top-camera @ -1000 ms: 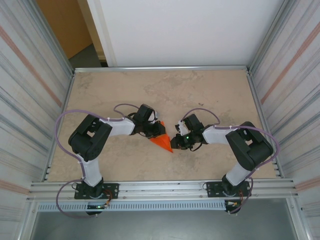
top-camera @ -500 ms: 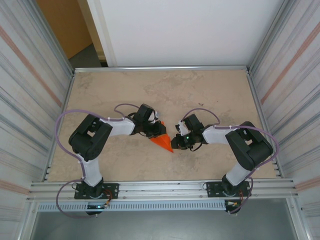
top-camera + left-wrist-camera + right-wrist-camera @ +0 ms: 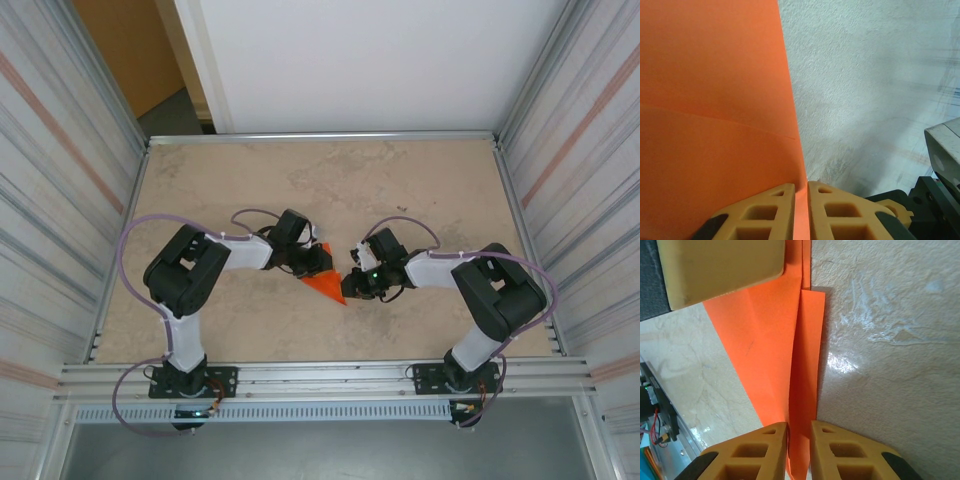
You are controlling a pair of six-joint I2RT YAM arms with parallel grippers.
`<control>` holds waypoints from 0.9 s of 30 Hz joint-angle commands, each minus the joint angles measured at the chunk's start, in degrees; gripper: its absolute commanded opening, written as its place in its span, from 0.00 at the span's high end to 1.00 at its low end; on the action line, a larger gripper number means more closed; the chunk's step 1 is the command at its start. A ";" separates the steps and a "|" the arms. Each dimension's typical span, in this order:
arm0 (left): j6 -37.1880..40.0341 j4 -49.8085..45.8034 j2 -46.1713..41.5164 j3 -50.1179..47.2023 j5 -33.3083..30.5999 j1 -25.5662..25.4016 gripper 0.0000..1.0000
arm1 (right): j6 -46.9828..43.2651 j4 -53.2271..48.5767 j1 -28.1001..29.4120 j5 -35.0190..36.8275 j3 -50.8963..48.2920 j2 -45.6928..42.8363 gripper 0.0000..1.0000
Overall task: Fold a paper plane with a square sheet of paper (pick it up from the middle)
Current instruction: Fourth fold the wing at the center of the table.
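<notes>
Paper plane (image 3: 325, 284) already folded to a pointed dart mid table (image 3: 430, 190), left gripper (image 3: 801, 192) and right gripper (image 3: 799, 440) both slightly open at its edges, likely only final creasing left

- A beige, marbled stone-look table (image 3: 400, 190) is spreading across the middle of the top view.
- Ribbed silver metal walls are rising along its left side (image 3: 60, 170) and right side (image 3: 585, 150), each carrying a faint reddish stripe.
- A plain white back panel (image 3: 370, 60) is standing behind the far edge.
- An orange-brown wall patch (image 3: 120, 45) and a strip of grey floor (image 3: 175, 112) are showing at the far left corner.
- A silver aluminium rail (image 3: 330, 378) is running along the near edge.
- Overhead light is glaring off the table in the right wrist view.
</notes>
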 commanded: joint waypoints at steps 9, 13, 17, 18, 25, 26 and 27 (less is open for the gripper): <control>1.91 -1.81 0.86 1.05 0.20 0.31 0.85 | 3.53 -4.00 0.24 2.13 -2.38 -8.86 0.70; 1.79 -1.53 0.72 0.96 0.38 0.32 0.85 | 4.75 -3.46 0.23 1.03 -2.38 -9.01 0.73; 1.60 -1.26 0.77 0.83 0.49 0.33 0.85 | 4.93 -2.59 0.34 -0.30 -1.24 -6.97 0.76; 1.63 -1.26 0.73 0.72 0.53 0.27 0.85 | 4.85 -2.52 0.29 -0.26 -1.00 -6.40 0.76; 1.56 -1.13 0.48 0.63 0.65 0.34 0.85 | 4.31 -1.63 0.44 -2.16 -0.07 -3.10 0.81; 1.56 -1.08 0.44 0.58 0.66 0.31 0.85 | 4.31 -1.03 0.45 -2.64 -0.23 -2.82 0.82; 1.56 -1.16 0.41 0.61 0.66 0.35 0.85 | 4.44 -0.63 0.42 -2.96 -0.31 -2.77 0.84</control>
